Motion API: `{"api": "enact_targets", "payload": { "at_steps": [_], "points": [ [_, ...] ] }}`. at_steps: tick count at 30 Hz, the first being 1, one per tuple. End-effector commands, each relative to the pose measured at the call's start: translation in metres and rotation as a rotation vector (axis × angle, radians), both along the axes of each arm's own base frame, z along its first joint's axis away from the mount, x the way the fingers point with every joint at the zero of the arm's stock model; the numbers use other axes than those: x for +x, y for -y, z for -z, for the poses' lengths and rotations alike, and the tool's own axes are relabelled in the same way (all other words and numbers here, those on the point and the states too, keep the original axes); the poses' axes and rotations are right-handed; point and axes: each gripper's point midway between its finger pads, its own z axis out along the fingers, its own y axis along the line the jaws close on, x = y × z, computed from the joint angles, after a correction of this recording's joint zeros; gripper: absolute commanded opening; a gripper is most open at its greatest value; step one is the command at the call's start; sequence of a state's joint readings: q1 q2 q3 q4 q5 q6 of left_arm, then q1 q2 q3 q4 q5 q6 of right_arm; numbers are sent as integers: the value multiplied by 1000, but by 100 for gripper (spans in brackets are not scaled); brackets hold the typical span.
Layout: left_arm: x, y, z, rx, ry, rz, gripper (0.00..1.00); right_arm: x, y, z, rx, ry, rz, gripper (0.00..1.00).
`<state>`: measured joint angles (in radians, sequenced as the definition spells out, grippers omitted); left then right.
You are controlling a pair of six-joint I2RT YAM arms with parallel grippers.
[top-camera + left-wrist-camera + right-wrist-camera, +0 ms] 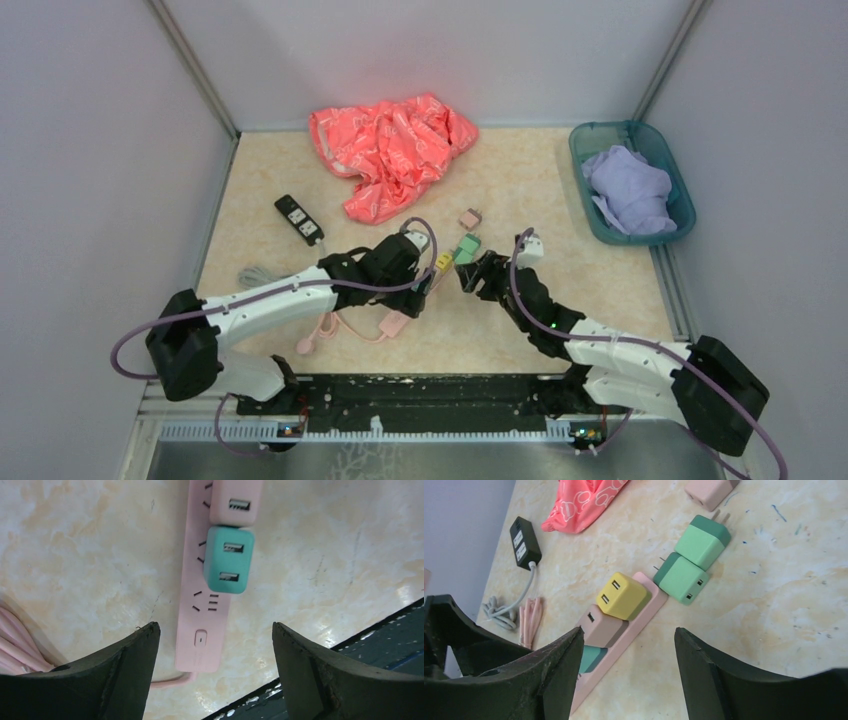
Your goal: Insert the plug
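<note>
**Both grippers open and empty over the strip; teal plug seated**

From above, we saw the table with a crumpled coral cloth at its 12 o'clock edge. A teal basket holding a lavender cloth sat at 2 o'clock. A black power strip lay at 10 o'clock, well apart from the arms, which met near the middle.

The left gripper hung over the switch end of the pink power strip. Its jaws were spread wide, and we saw nothing held between them. The right gripper was only partly open and empty, with the same strip running between its jaws.

The teal plug stood on the strip at 12 o'clock from the left gripper, and as far as we could tell it sat flat against the strip's face. A pink plug touched it at its 12 o'clock side. In the right wrist view, a yellow plug came next in the row.

Past the strip's far end, at 1 o'clock in that view, two green adapters lay loose on the table. They touched each other, and their prongs were bare. A pink adapter lay beyond them, partly cut off by the top edge.
</note>
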<state>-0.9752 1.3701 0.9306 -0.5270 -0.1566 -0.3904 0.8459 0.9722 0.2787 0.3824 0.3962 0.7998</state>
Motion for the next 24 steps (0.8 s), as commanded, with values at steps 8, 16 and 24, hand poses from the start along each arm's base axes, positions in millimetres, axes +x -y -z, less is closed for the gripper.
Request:
{"api": "enact_targets", "payload": {
  "at_steps": [8, 16, 24],
  "points": [
    [-18, -19, 51, 37, -82, -65, 87, 4, 38, -5, -152, 54, 98, 74],
    [-19, -10, 74, 28, -129, -97, 69, 7, 42, -5, -187, 65, 107, 75],
    [6, 6, 71, -44, -86, -234, 38, 16, 50, -10, -257, 65, 116, 77]
  ]
}}
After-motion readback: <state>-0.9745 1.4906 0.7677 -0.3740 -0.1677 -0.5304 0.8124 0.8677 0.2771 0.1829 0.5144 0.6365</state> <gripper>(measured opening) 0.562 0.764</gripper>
